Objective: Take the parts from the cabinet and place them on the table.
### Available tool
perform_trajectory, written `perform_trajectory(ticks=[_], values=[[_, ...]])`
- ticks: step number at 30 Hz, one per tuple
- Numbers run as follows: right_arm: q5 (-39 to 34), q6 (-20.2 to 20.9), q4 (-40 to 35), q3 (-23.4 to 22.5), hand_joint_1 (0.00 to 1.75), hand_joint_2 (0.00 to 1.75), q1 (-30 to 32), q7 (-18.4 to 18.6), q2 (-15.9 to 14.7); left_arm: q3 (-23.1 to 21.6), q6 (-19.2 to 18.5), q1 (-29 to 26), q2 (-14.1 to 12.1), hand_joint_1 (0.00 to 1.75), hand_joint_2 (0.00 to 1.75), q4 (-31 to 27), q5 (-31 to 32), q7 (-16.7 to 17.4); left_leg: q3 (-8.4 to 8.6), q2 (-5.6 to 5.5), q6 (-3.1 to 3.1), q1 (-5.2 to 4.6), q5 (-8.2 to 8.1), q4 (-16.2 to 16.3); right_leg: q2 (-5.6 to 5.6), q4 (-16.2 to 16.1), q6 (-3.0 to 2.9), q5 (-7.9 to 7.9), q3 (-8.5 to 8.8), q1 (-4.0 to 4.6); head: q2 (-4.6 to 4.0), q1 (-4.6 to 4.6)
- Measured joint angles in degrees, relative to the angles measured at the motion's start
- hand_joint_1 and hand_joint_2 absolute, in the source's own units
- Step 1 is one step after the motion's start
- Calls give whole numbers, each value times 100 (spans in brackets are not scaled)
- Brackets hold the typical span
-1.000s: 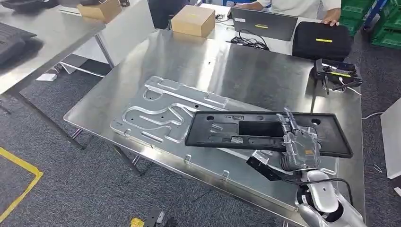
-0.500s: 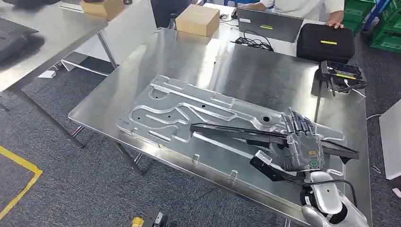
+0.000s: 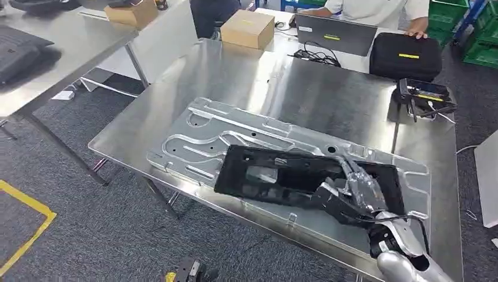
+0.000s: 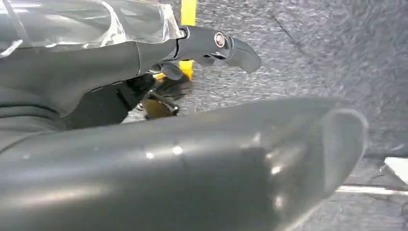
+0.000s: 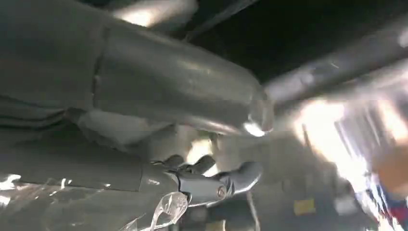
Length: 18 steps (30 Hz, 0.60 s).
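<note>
The right hand [image 3: 358, 191] lay on the near right end of the black panel [image 3: 293, 176], fingers extended across its top face, holding it. The panel was moving above the stamped metal plate [image 3: 199, 138], which lay on the steel table [image 3: 246, 76]. The left hand [image 4: 144, 125] hung above grey carpet, holding nothing, its fingers loosely apart.

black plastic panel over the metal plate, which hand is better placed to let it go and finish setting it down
The right. The right hand is holding the black plastic panel over the metal plate on the table. The left hand hangs over the carpet, holding nothing.
</note>
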State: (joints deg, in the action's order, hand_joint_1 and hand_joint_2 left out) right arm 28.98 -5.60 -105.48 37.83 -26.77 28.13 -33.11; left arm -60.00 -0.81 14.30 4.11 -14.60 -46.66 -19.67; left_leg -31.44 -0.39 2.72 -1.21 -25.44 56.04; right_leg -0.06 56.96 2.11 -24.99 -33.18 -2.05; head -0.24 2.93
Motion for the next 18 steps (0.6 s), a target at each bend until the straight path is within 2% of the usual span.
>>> perform_trajectory(ticks=[1, 2, 3, 4, 5, 6, 7, 9, 10, 11, 12, 14, 15, 16, 17, 18], values=[[-28, -4, 0, 0, 0, 0, 19, -15, -2, 0, -9, -16, -2, 0, 0, 0, 0, -20, -107, 13, -60, 11, -179, 220, -14, 0, -21, 12, -11, -18, 0, 2], [-30, -9, 0, -2, 0, 0, 33, -17, -2, 0, -11, -27, -13, 0, 0, 0, -2, -33, -281, 14, -124, 46, -419, 620, -15, 0, -24, 13, -25, -27, 0, 0], [-37, -11, 0, -2, 0, 0, 42, -24, -4, 2, -11, -32, -28, 0, 0, 0, -7, -33, -529, 15, -175, 86, -676, 1158, -13, 1, -24, 14, -36, -31, 0, 4], [-39, -13, 4, -2, 0, 0, 60, -24, -13, 2, -15, -36, -31, 0, 0, 0, -7, -33, -753, 15, -199, 117, -861, 1615, -12, 1, -23, 12, -44, -32, 0, 4], [-46, -22, 4, -2, 0, 0, 84, -24, -20, 2, -15, -42, -31, 0, 0, 0, -7, -33, -909, 17, -216, 138, -940, 1917, -10, 2, -22, 11, -49, -32, 0, 4], [-57, -50, 4, -2, 0, 0, 103, -24, -22, 2, -15, -53, -31, 0, 0, 0, -4, -35, -930, 16, -221, 153, -860, 1904, -5, 3, -20, 10, -46, -32, 0, 4], [-72, -99, 4, -2, 0, 0, 113, -24, -22, 2, -13, -60, -31, 0, 0, 0, -2, -35, -806, 16, -215, 156, -674, 1617, 5, 3, -15, 7, -41, -32, 0, 2], [-68, -238, 4, -20, 0, 0, 177, -48, -35, 2, -13, -58, -50, 0, 0, 0, 7, -35, -302, 16, -166, 151, -162, 543, 14, 1, -6, 1, -23, -32, -2, 2], [-46, -324, 4, -44, 0, 0, 231, -59, -42, 4, -20, -55, -63, 0, 0, 0, 7, -42, 4, 19, -115, 141, 85, -95, 12, -9, 3, -2, -12, -34, 0, 4], [-26, -398, 7, -61, 0, 0, 282, -72, -63, 7, -28, -58, -83, 0, 0, 0, 4, -50, -18, 20, -115, 106, 88, -78, 10, -40, 32, 0, 5, -21, 0, 2], [-22, -428, 7, -63, 0, 0, 310, -85, -74, 9, -44, -60, -87, 0, 0, 0, 4, -63, -20, 14, -60, 63, 120, -144, 15, -45, 72, 7, 3, -34, 0, 7], [-20, -437, 11, -77, 0, 0, 373, -90, -96, 11, -46, -66, -111, 0, 0, 0, -13, -68, -33, 12, -27, 44, 106, -116, 13, -86, 138, 21, 17, -45, 0, 4], [-15, -439, 11, -98, 0, 0, 395, -94, -115, 13, -70, -62, -118, 0, 0, 0, -11, -79, -10, 12, 17, 40, 139, -168, 14, -130, 186, 37, 46, -40, 0, 4], [-9, -446, 13, -122, 0, 0, 441, -94, -131, 20, -93, -64, -125, 0, 0, 0, -11, -100, 90, 21, 71, 101, 210, -280, 10, -82, 198, -19, 41, -47, 0, 2], [28, -472, 17, -131, 0, 0, 461, -94, -144, 26, -133, -57, -125, 0, 0, 0, -11, -129, 104, 22, 88, 77, 221, -304, 10, 78, 183, -137, -20, -30, 0, 0], [80, -503, 17, -142, 0, 0, 500, -98, -168, 44, -190, -54, -131, 0, 0, 0, -11, -155, 104, 24, 132, 69, 222, -301, 12, 580, 153, -433, -248, -17, 0, -2]])
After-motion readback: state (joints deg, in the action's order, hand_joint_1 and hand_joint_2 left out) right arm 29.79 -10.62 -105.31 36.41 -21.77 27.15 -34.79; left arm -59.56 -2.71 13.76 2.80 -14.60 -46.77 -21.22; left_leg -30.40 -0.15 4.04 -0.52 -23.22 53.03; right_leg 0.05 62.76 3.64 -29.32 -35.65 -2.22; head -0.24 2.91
